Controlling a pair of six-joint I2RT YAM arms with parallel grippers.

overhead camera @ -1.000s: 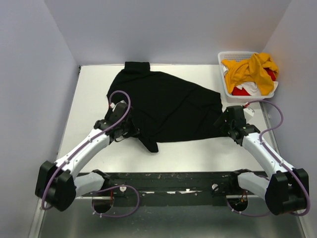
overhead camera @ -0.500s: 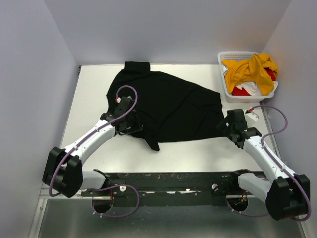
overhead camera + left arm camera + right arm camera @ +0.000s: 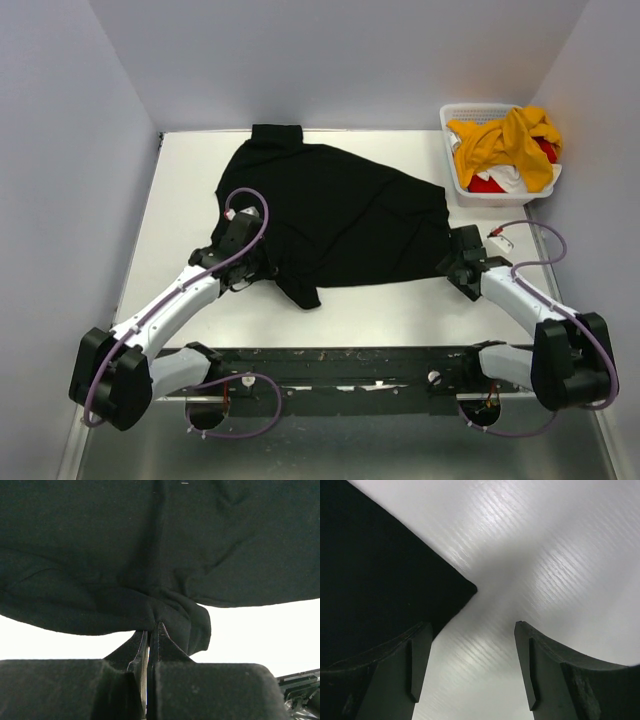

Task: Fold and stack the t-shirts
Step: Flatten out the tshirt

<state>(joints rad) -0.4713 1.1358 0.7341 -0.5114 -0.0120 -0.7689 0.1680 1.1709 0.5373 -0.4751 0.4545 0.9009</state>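
Note:
A large black t-shirt lies spread and rumpled across the white table. My left gripper is shut on a bunched fold at the shirt's near-left edge; the left wrist view shows the jaws pinched together on the black cloth. My right gripper is open and empty, low over the table at the shirt's near-right corner, its left finger over the cloth edge. Mustard-yellow, red and white t-shirts lie heaped in the basket.
A white slatted basket stands at the far right corner of the table. Grey walls close in the left, back and right. A black rail runs along the near edge between the arm bases.
My left gripper has stayed nearly in place with the shirt fold in it. My right gripper has moved down to the shirt's near-right corner.

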